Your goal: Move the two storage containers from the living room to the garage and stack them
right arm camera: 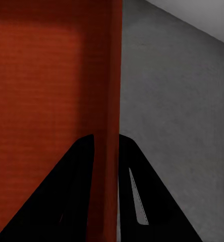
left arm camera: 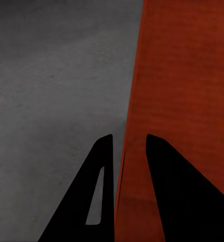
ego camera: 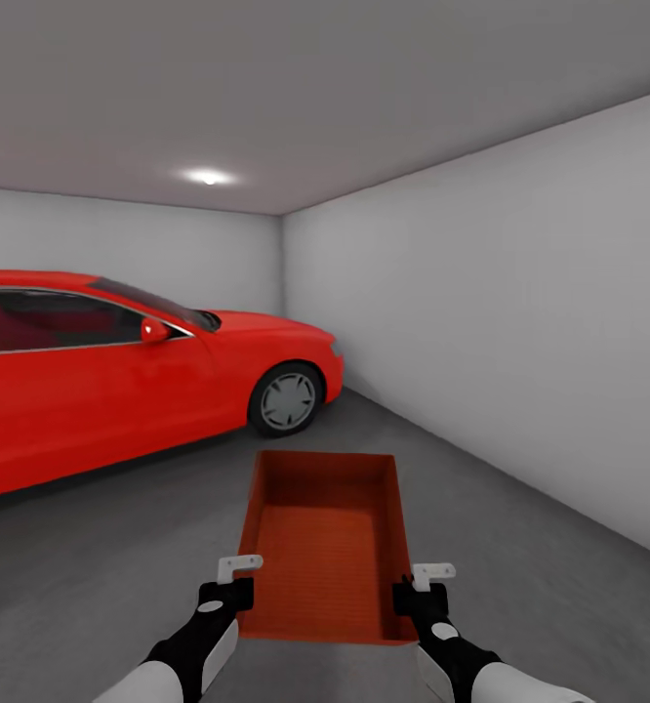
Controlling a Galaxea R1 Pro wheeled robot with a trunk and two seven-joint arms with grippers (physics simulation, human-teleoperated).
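— So, what is held by the fingers at this moment?

— On the left wrist view, one thin wall of the storage container [left arm camera: 182,75] is clamped between the two dark fingers [left arm camera: 104,191] of the left gripper [left arm camera: 128,146], one finger outside and one inside the bin. The same is seen on the right wrist view: the opposite wall is pinched by the right gripper [right arm camera: 106,141], closed down to the wall's thickness.

— And where is the container kept?

— It is carried low in front of the trunk, between both grippers, open side up and empty. From the head view it is seen above the floor [ego camera: 520,547]; whether it is touching the concrete cannot be told for certain, though it is judged to be held slightly off it.

— What lies around it?

— A red car [ego camera: 120,381] is parked to the left, well apart, and a white-grey wall [ego camera: 520,322] runs along the right.

— How much of the task is done, then?

— One container has been brought into the garage but is not yet released. A second container is not made out on the floor ahead, so setting this one down, and later the stacking, are judged to be left.
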